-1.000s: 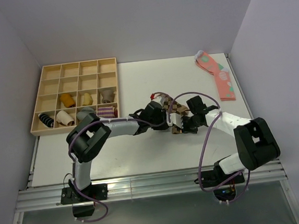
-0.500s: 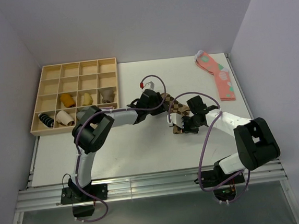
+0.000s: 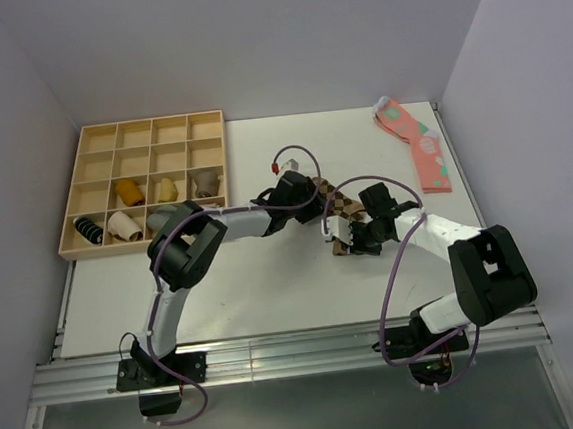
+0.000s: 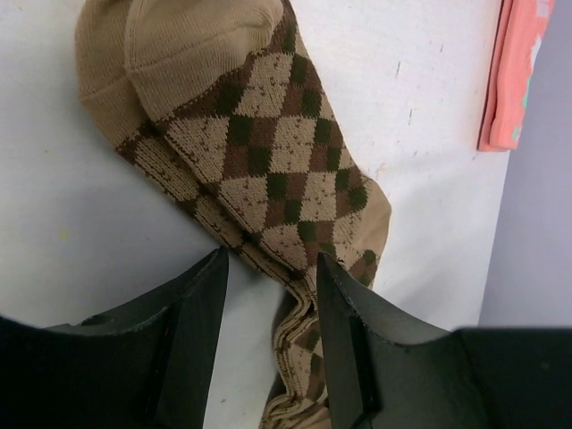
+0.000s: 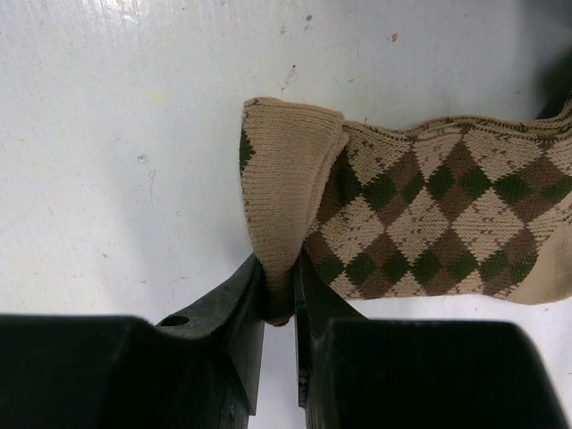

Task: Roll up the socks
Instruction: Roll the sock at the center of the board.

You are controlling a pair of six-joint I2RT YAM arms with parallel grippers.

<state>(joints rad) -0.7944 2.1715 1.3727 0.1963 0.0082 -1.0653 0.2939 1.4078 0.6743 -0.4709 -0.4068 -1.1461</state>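
Observation:
The tan-brown argyle socks lie flat near the table's middle. They also show in the left wrist view and in the right wrist view. My left gripper is at the socks' far end. Its jaws stand open with a rumpled edge of the socks between them. My right gripper is at the near end. It is shut on the folded plain tan end of the socks, which stands pinched between its fingers.
A wooden compartment tray at the left holds several rolled socks, among them a purple-striped one. Pink socks with teal spots lie at the far right by the wall; they show in the left wrist view too.
My left gripper has moved away from my right gripper to the socks' far end. My right gripper has kept its hold and barely moved.

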